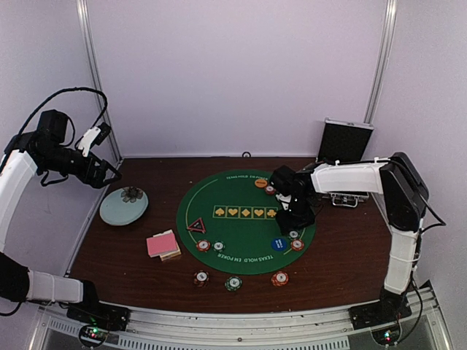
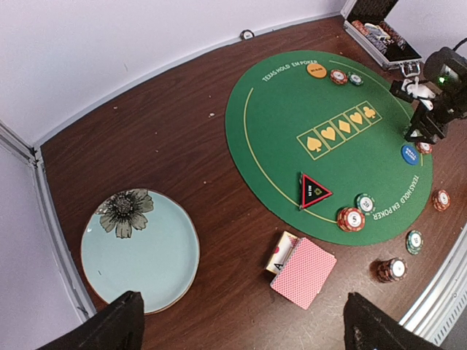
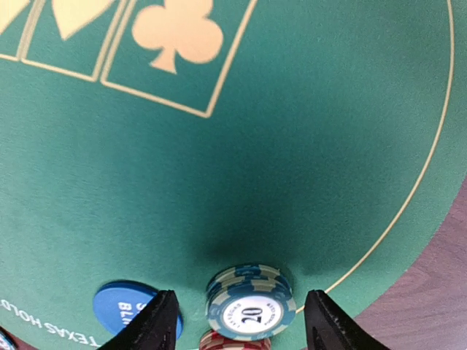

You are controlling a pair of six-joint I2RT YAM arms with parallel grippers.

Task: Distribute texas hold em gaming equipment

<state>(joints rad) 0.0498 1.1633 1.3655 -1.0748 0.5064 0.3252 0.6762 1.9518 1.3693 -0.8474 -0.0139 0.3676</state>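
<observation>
The right claw (image 3: 241, 324), spread wide astride the chip stack (image 3: 246, 300) near the green mat's right edge, could topple it onto the blue button (image 3: 125, 306) if closed off-centre.

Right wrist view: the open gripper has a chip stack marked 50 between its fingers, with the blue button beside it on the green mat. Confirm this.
Wrong number: the right wrist view shows the chip stack reading 20, not 50. The rest holds: the right gripper is open around it, the blue button beside it on the green mat.
</observation>
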